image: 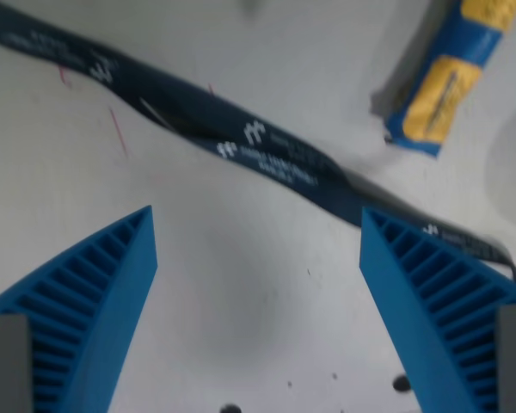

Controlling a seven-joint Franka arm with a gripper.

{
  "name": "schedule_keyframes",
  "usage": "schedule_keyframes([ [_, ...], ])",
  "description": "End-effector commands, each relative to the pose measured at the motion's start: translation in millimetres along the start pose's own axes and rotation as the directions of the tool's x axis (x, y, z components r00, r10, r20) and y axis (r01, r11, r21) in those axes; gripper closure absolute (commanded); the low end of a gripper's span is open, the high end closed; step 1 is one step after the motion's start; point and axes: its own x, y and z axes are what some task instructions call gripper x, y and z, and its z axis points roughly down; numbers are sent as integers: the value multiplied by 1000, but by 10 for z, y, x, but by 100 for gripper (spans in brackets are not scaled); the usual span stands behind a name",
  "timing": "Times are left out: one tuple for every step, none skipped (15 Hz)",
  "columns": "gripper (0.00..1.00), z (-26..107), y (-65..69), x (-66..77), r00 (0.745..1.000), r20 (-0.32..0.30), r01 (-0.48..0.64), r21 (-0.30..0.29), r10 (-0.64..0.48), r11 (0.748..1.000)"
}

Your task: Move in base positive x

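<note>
Hovering gripper (256, 228), blue ribbed fingers (95, 292) spread wide above dark lanyard (241, 129)

White logo + print on lanyard (241, 129), packet (447, 82) print: both unreadable.

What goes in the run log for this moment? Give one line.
gripper: open, empty | lanyard: flat on table, runs diagonally past fingertips | blue-yellow packet: upper right, untouched

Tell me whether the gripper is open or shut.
Open. The gripper has its two blue fingers spread wide apart, bare white table between them, nothing held.
</note>
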Motion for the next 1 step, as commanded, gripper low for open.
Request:
schedule_keyframes([
  [0, 6, -88, 189, 999, 43, -18, -12, 19, 1000],
])
